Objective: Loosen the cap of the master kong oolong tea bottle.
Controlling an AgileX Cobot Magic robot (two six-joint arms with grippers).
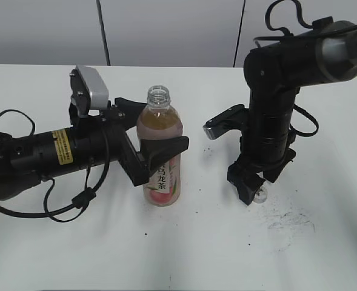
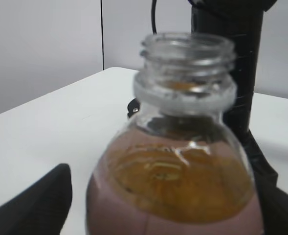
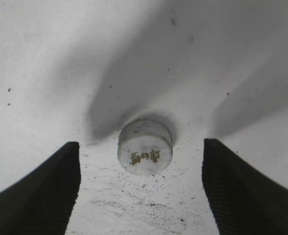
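Note:
The master kong oolong tea bottle stands upright at the table's middle with its threaded neck bare and open. My left gripper is open around the bottle's body just below the shoulder, one finger on each side; its finger tips show at the bottom corners of the left wrist view. The cap lies flat on the table with gold print facing up, and it also shows in the exterior view. My right gripper points straight down over it, open, with a finger on each side and clear of the cap.
The white table has dark scuff marks right of the cap. A black cable loops under the left arm. The right arm's column stands to the right of the bottle.

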